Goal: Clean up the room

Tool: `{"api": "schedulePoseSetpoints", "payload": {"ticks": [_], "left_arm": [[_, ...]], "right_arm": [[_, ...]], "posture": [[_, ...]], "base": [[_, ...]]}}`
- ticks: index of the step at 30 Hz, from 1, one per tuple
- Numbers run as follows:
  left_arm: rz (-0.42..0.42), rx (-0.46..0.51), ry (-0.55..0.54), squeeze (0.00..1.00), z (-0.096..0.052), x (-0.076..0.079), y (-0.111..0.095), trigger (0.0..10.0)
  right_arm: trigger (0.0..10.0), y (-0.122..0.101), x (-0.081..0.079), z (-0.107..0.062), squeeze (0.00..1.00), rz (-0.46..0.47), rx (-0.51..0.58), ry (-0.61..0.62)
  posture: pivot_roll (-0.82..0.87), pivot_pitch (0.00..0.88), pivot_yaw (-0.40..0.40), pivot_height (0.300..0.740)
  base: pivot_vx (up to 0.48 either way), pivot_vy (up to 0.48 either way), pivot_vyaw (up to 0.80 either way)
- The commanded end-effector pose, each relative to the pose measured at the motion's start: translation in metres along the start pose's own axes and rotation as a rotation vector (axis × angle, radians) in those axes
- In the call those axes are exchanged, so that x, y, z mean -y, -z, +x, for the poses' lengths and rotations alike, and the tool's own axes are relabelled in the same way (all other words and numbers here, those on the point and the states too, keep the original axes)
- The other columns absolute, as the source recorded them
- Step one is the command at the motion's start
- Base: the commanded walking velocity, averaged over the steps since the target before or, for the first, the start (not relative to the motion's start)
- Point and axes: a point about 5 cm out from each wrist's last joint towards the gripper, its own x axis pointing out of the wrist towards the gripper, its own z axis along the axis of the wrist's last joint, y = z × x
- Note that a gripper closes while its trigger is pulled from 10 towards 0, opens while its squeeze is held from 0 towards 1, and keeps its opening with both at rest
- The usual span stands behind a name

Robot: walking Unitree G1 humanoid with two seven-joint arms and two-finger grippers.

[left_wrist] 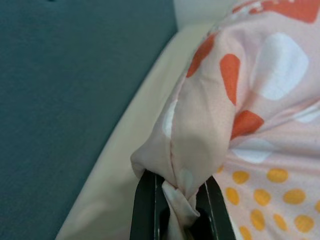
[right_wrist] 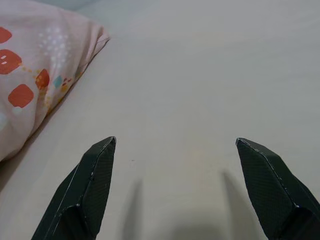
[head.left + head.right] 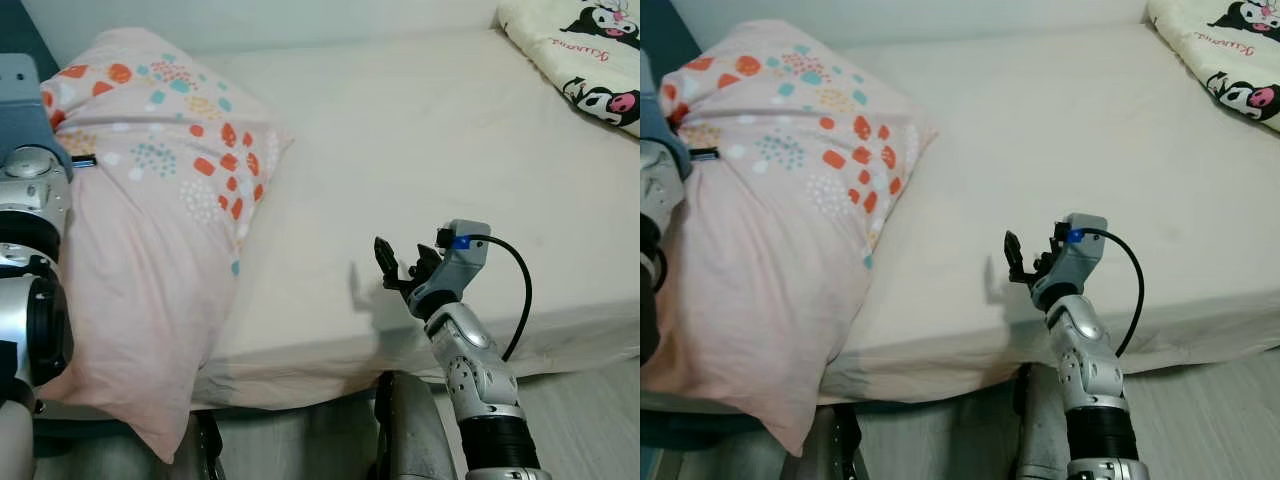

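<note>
A pink pillow [image 3: 160,230] with orange, teal and white spots lies on the left part of the bed, its near end hanging over the front edge. In the left wrist view my left gripper [image 1: 175,200] is shut on a corner of the pillow [image 1: 235,125], the fabric bunched between the black fingers [image 1: 147,205]. My left arm [image 3: 30,270] stands at the pillow's left side. My right gripper [image 3: 402,262] hovers over the bed's front edge, right of the pillow, open with nothing between its fingertips [image 2: 95,175].
The cream bed sheet [image 3: 430,140] stretches wide to the right. A folded blanket with cartoon prints [image 3: 590,55] lies at the far right corner. A teal headboard [image 1: 65,100] stands at the left. Grey floor [image 3: 590,420] shows below the bed's front edge.
</note>
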Motion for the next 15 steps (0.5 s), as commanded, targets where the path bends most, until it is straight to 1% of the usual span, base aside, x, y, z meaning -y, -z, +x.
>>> {"api": "schedulePoseSetpoints", "payload": {"ticks": [1, 2, 4, 5, 7, 8, 10, 11, 12, 13, 15], "left_arm": [[-0.070, 0.140, -0.117, 0.00, 0.004, -0.028, -0.039, 0.0], [-0.079, 0.151, -0.128, 0.00, 0.004, -0.029, -0.042, 0.0], [-0.131, 0.194, -0.164, 0.00, 0.003, -0.033, -0.056, 0.0], [-0.131, 0.194, -0.164, 0.00, 0.003, -0.033, -0.056, 0.0], [-0.169, 0.209, -0.185, 0.00, 0.002, -0.036, -0.063, 0.0], [-0.169, 0.209, -0.185, 0.00, 0.002, -0.036, -0.063, 0.0], [-0.220, 0.205, -0.214, 0.00, 0.002, -0.040, -0.065, 0.0], [-0.235, 0.193, -0.223, 0.00, 0.003, -0.041, -0.063, 0.0], [-0.249, 0.164, -0.229, 0.00, 0.003, -0.041, -0.055, 0.0], [-0.249, 0.164, -0.229, 0.00, 0.003, -0.041, -0.055, 0.0], [-0.278, 0.091, -0.234, 0.00, 0.004, -0.038, -0.036, 0.0]], "right_arm": [[10.0, 0.006, -0.001, -0.001, 0.00, 0.013, -0.010, 0.001], [10.0, 0.006, -0.001, -0.002, 0.00, 0.013, -0.009, 0.001], [10.0, 0.006, 0.000, -0.002, 0.00, 0.013, -0.009, 0.002], [10.0, 0.006, 0.000, -0.002, 0.00, 0.013, -0.009, 0.002], [10.0, 0.006, 0.000, -0.003, 0.00, 0.014, -0.009, 0.003], [10.0, 0.006, 0.000, -0.003, 0.00, 0.014, -0.009, 0.003], [10.0, 0.007, -0.001, -0.003, 0.00, 0.017, -0.010, 0.003], [10.0, 0.007, -0.001, -0.003, 0.00, 0.018, -0.010, 0.003], [10.0, 0.008, -0.002, -0.003, 0.00, 0.019, -0.011, 0.002], [10.0, 0.008, -0.002, -0.003, 0.00, 0.019, -0.011, 0.002], [10.0, 0.009, -0.003, -0.003, 0.00, 0.021, -0.014, 0.001]], "posture": [[-0.06, 0.157, 0.070, 0.471], [-0.06, 0.159, 0.070, 0.471], [-0.06, 0.160, 0.070, 0.471], [-0.06, 0.160, 0.070, 0.471], [-0.06, 0.162, 0.072, 0.471], [-0.06, 0.162, 0.072, 0.471], [-0.06, 0.163, 0.073, 0.471], [-0.06, 0.166, 0.075, 0.471], [-0.06, 0.165, 0.074, 0.471], [-0.06, 0.165, 0.074, 0.471], [-0.06, 0.168, 0.074, 0.471]], "base": [[0.000, 0.000, 0.00], [0.000, 0.000, 0.00], [0.000, 0.000, 0.00], [0.000, 0.000, 0.00], [0.000, 0.000, 0.00], [0.000, 0.000, 0.00], [0.000, 0.000, 0.00], [0.000, 0.000, 0.00], [0.000, 0.000, 0.00], [0.000, 0.000, 0.00], [0.000, 0.000, 0.00]]}}
